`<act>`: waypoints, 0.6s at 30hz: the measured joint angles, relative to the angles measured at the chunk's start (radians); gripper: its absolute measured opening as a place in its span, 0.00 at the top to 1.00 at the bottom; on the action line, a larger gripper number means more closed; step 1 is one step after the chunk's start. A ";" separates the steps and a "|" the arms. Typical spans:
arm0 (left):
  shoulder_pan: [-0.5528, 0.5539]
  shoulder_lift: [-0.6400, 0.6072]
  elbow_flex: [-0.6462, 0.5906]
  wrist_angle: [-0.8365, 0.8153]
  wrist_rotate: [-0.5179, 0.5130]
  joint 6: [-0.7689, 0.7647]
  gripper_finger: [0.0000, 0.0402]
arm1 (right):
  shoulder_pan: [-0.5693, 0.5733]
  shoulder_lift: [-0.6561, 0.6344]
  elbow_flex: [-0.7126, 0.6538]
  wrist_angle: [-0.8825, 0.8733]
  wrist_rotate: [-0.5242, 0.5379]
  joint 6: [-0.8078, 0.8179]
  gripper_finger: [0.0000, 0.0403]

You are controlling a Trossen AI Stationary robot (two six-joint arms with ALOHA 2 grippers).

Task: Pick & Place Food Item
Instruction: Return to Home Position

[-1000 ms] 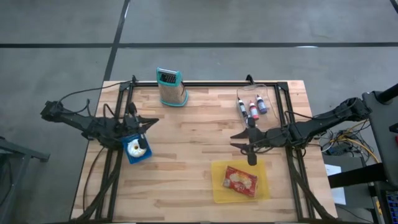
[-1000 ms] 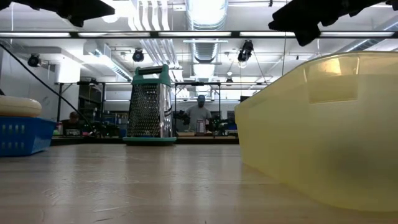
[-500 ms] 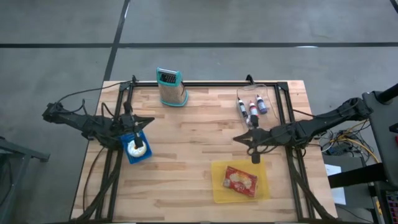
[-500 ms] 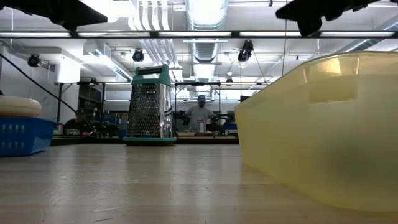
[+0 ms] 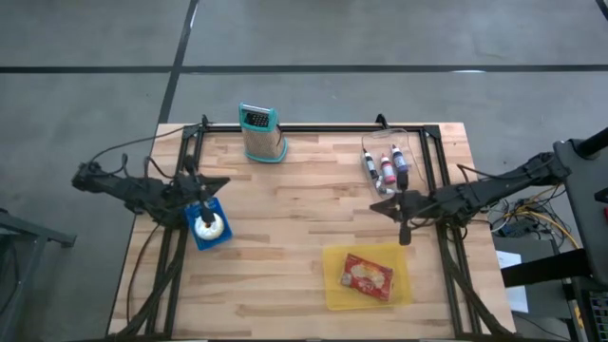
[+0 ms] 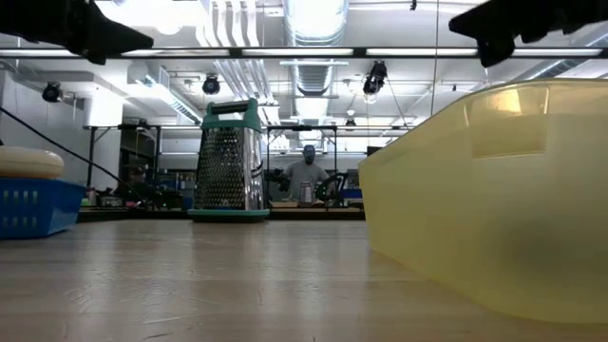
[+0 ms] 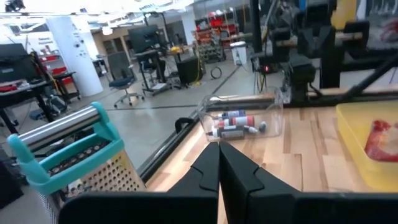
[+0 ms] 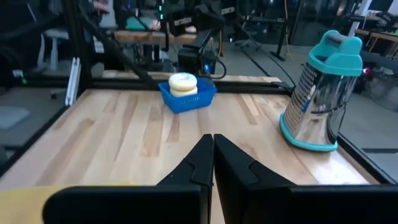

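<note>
A red food packet (image 5: 368, 275) lies flat in a yellow tray (image 5: 334, 290) near the table's front right; the left wrist view shows the packet (image 7: 380, 139) too. A pale ring-shaped pastry (image 5: 207, 224) sits in a small blue basket (image 5: 196, 237) at the left, and also shows in the right wrist view (image 8: 183, 83). My left gripper (image 5: 222, 183) hangs shut above the table just beyond the basket, fingers pointing level toward the right. My right gripper (image 5: 376, 205) is shut too, raised beyond the tray and pointing left. Neither holds anything.
A teal-handled metal grater (image 5: 261, 134) stands upright at the far middle. A clear box with small bottles (image 5: 385, 163) lies at the far right, close behind my right gripper. Black frame rails (image 5: 186, 152) run along the table's left, right and far sides.
My right gripper has shut with nothing between its fingers and drawn back toward the table's right edge, staying raised. My left gripper has pulled back toward the left edge and sunk slightly. Packet, pastry and containers have not moved.
</note>
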 joint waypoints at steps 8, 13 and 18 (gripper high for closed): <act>0.000 -0.115 -0.053 0.021 -0.005 -0.024 0.99 | 0.000 -0.161 -0.219 0.232 0.001 -0.051 0.98; 0.000 -0.157 -0.102 0.047 -0.021 -0.045 0.98 | 0.000 -0.288 -0.331 0.295 0.002 -0.041 0.98; 0.000 -0.178 -0.179 0.158 -0.021 -0.043 0.99 | 0.000 -0.408 -0.394 0.290 0.004 -0.025 0.98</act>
